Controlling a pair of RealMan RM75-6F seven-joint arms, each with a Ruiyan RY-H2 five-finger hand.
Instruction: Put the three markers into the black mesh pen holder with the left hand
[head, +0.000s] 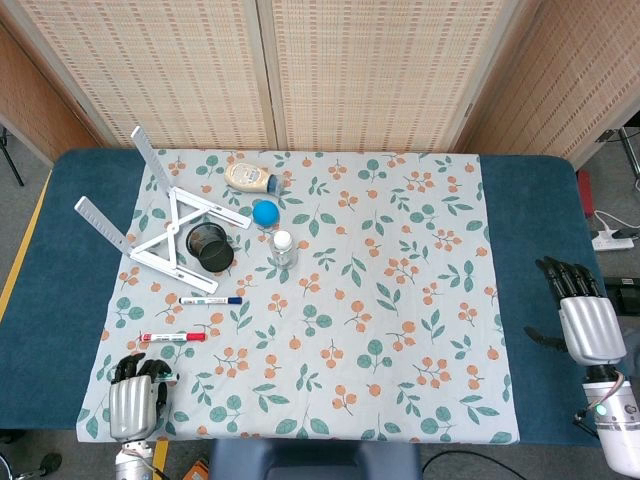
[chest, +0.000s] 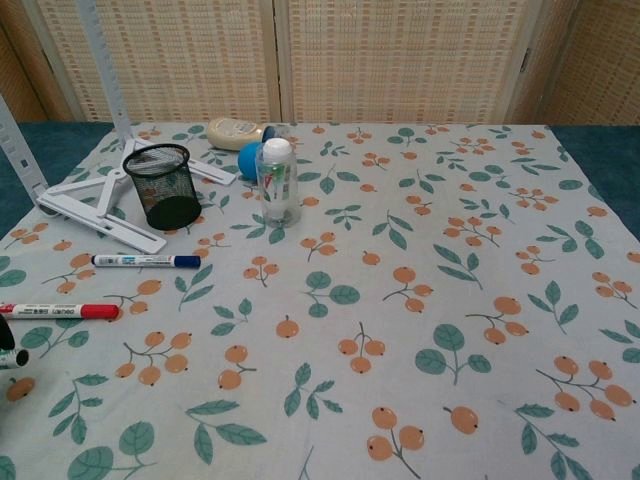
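The black mesh pen holder (head: 212, 248) (chest: 165, 186) stands upright beside the white stand at the left. A blue-capped marker (head: 210, 300) (chest: 145, 261) and a red marker (head: 173, 337) (chest: 60, 311) lie on the floral cloth in front of it. At the near left corner my left hand (head: 133, 405) (chest: 5, 335) has its fingers curled around the third marker (head: 166, 378) (chest: 12, 357), whose end pokes out; most of it is hidden. Far to the right, my right hand (head: 585, 322) is open over the blue table edge and holds nothing.
A white folding stand (head: 165, 225) (chest: 90, 200) lies behind the holder. A clear bottle (head: 282, 248) (chest: 277, 180), a blue ball (head: 265, 212) and a cream bottle on its side (head: 250, 177) sit near it. The floral cloth (head: 400, 300) covers the table's middle.
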